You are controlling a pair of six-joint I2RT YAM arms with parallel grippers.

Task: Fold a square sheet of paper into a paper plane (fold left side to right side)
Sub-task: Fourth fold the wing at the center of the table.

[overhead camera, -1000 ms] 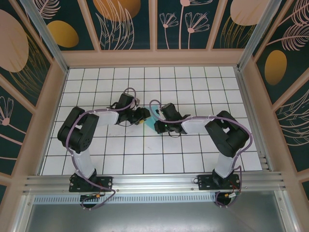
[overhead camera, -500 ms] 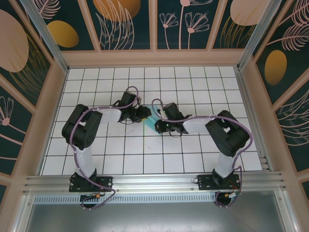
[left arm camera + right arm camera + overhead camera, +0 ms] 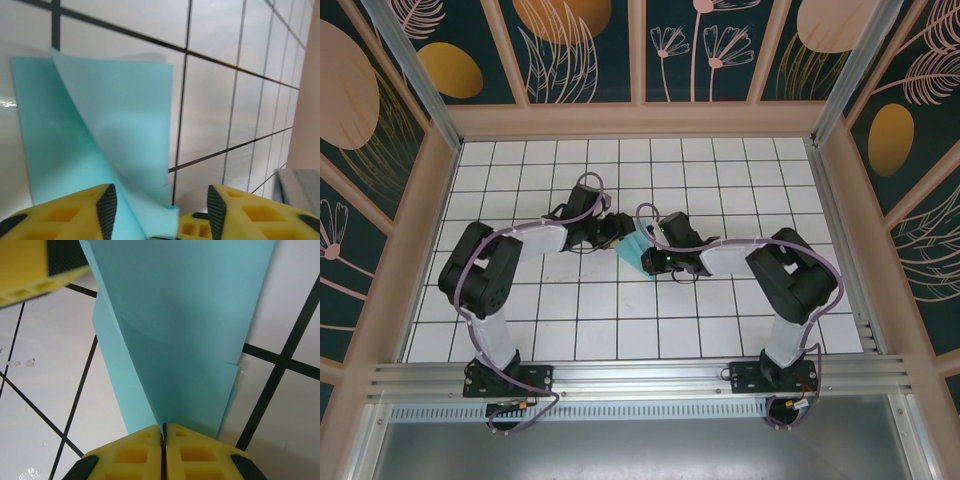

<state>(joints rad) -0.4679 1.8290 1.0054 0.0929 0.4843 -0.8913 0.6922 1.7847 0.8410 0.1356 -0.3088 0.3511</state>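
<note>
Since a second ago: the left claw (image 3: 614, 231) has crept a little toward the far side of the table (image 3: 620, 340) and farther from the right claw (image 3: 646, 256). More turquoise shows between the two than before. The right arm has hardly changed.

Position: the paper (image 3: 635, 249) is near the middle of the table, caught between the two claws and partly lifted off the tiles.

Right claw, wrist view: fingers pressed tight together with no gap, pinching the near edge of the paper. Layers fan upward from the pinch.

Left claw, wrist view: fingers partly open, gripping nothing. One corner of the paper pokes into the gap. A flap stands up at a slant off the layer beneath.

Progress, as a judgement: the sheet is no longer a flat single square, since overlapping layers and a slanted crease are visible, so some folding is done. No slim dart shape yet. The raised flap looks mid-fold. Still to do: carry it across to the right, line up the edges, press the crease flat, let go.
</note>
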